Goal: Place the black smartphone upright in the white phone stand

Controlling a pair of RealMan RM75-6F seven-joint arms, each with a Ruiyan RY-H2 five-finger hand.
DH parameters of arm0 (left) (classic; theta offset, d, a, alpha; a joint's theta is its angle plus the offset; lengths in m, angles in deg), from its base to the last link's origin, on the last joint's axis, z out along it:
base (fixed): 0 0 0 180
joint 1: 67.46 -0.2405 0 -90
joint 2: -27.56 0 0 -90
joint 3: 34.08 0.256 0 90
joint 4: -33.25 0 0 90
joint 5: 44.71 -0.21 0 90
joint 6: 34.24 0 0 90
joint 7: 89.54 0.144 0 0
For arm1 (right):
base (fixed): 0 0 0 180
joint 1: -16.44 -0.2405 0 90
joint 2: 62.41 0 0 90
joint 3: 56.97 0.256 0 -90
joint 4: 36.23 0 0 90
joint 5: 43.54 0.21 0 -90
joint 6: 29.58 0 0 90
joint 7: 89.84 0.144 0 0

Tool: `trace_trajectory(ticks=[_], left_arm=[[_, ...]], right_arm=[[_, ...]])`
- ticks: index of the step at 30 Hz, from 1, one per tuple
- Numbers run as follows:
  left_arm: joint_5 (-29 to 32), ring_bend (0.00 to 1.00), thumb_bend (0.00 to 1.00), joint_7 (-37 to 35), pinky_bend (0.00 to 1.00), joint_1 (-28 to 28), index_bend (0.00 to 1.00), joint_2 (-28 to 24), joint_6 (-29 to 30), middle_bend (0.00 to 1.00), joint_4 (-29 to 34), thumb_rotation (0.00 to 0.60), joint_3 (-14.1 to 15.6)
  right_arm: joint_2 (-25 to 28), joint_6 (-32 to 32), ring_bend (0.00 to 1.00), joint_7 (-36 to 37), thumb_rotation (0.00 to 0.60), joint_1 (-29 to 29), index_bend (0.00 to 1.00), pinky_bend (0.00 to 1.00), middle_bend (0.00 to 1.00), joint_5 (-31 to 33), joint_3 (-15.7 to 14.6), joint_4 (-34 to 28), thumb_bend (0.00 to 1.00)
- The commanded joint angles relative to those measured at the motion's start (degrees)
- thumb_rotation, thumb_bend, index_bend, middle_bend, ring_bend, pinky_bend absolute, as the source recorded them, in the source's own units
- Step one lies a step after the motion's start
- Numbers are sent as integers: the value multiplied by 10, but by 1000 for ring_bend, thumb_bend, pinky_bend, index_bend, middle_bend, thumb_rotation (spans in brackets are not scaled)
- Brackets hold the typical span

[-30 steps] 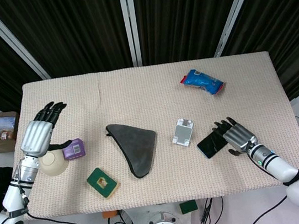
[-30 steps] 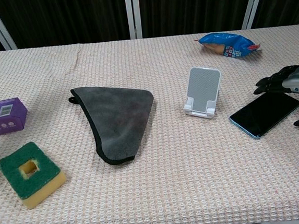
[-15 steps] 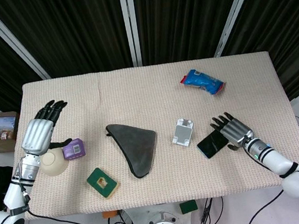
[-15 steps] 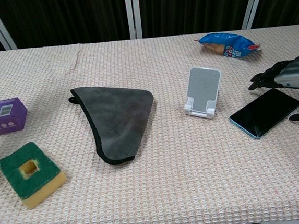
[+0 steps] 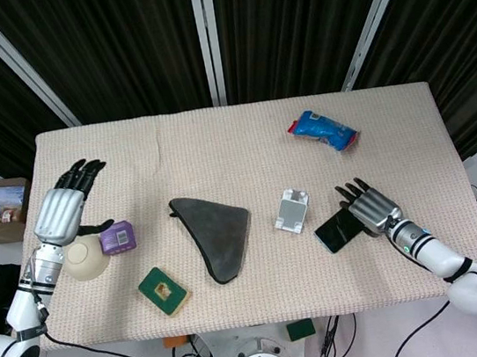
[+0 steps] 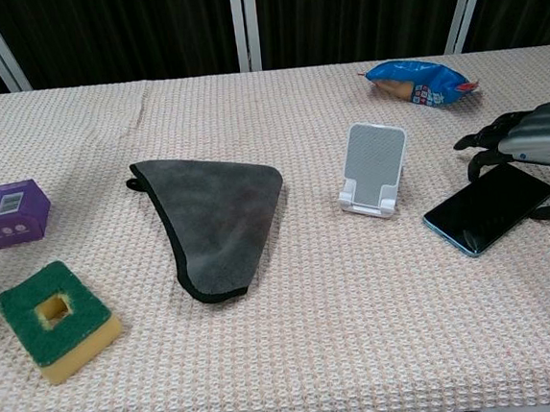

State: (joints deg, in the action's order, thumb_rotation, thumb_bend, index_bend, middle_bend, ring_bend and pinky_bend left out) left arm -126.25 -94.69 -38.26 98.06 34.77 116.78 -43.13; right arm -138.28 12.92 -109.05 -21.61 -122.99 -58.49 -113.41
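Note:
The black smartphone point(image 5: 338, 230) point(image 6: 488, 207) lies flat on the cloth, just right of the white phone stand point(image 5: 292, 212) point(image 6: 375, 170), which stands empty. My right hand point(image 5: 370, 209) point(image 6: 529, 137) hovers over the phone's far right end, fingers spread and bent down, thumb at the phone's right edge. It holds nothing. My left hand point(image 5: 63, 208) is open at the far left, above a cream bowl point(image 5: 83, 259); the chest view does not show it.
A grey folded cloth point(image 5: 215, 233) point(image 6: 214, 217) lies mid-table. A purple box point(image 5: 117, 238) point(image 6: 6, 213) and a green-and-yellow sponge point(image 5: 164, 290) point(image 6: 58, 319) sit at the left. A blue snack bag point(image 5: 323, 130) point(image 6: 419, 80) lies at the back right.
My right hand has moved forward and left over the phone's right end, and its fingers have bent down. The phone, the stand and my left hand have not moved.

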Motion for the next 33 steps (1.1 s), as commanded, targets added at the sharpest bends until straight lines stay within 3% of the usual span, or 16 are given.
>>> trace_trajectory(ticks=[1,6,12,17,24,30,33], left_arm=[[0,58,69,0,183,0,105,0,0,94,0,576,0],[1,58,68,-1,183,1,105,1,-2,94,-1,583,1],[1,58,68,-9,183,-1,105,2,-1,94,-4,588,2],[0,58,68,-17,183,-1,105,3,-1,94,-5,589,3],[0,58,68,-22,184,-2,105,2,-2,94,-6,590,4],[0,58,68,-26,184,-3,105,1,0,94,-6,590,4],[0,58,68,-28,185,-4,105,1,0,94,-6,591,4]], right_arm=[[0,9,0,8,600,3,407,0,0,-6,-1,4,299],[1,27,0,23,600,9,444,0,0,-15,-2,5,315],[2,48,0,75,600,14,564,0,7,-43,-5,8,333],[1,68,4,105,600,18,632,0,154,-64,-8,16,390],[-2,86,156,142,600,19,689,3,350,-87,-11,26,494],[-2,90,321,146,600,20,692,38,411,-91,-12,29,543],[-2,93,358,153,600,20,693,50,434,-95,-12,28,583]])
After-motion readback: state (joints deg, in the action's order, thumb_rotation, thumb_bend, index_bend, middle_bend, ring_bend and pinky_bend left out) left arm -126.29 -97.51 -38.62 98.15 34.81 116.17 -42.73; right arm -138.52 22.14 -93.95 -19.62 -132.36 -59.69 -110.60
